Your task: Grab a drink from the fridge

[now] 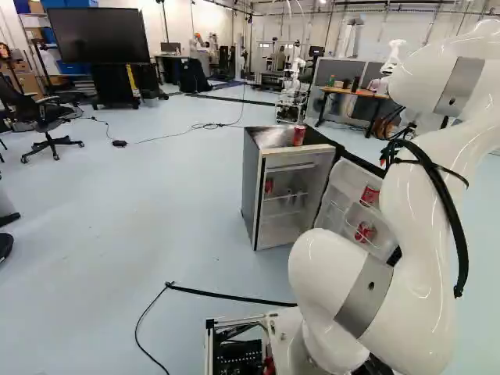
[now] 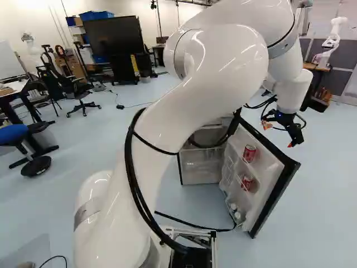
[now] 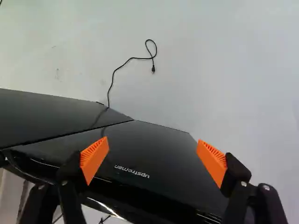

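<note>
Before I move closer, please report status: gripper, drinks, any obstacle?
Gripper open, empty, outside the fridge door. Two red cans on door's inner shelves, another can on fridge top. Door blocks way to shelf cans.

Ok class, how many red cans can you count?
4 cans: one atop the fridge, one inside, one high and one lower in its door; more may be hidden.

One can is set on the fridge, two cans are held in its door; a chair is placed left in the left base view.
</note>
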You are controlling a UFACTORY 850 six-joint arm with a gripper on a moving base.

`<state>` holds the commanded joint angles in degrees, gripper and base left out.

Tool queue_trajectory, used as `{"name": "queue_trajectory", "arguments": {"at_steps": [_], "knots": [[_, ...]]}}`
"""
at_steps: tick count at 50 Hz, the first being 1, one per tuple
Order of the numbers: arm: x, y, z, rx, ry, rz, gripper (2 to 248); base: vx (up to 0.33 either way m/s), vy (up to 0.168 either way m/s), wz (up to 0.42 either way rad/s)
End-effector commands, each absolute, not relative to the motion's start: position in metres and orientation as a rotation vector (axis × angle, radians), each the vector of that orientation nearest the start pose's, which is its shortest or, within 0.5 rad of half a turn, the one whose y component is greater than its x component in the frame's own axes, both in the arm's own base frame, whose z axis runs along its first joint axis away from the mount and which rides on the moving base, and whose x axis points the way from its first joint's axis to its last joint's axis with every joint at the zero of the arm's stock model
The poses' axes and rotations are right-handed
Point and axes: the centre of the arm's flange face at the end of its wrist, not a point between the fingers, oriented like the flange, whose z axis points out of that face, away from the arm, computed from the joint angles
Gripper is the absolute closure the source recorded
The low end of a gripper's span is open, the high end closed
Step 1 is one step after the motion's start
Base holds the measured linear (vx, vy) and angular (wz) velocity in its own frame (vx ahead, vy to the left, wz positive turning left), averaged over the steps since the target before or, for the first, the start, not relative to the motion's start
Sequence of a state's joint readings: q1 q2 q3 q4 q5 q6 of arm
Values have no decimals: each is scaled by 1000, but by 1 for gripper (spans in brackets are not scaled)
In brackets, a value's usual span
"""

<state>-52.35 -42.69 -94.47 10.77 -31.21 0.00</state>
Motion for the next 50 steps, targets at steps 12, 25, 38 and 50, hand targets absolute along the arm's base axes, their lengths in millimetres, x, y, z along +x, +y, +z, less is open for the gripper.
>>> {"name": "queue_trajectory", "arguments": {"at_steps": [12,25,38,50], "knots": [[452,-571,404,-2701,1579,-566,3,0,0,0],[454,-575,385,-2698,1579,-534,3,0,0,0],[453,-575,374,-2695,1582,-510,3,0,0,0],[443,-570,374,-2688,1591,-487,3,0,0,0]]}}
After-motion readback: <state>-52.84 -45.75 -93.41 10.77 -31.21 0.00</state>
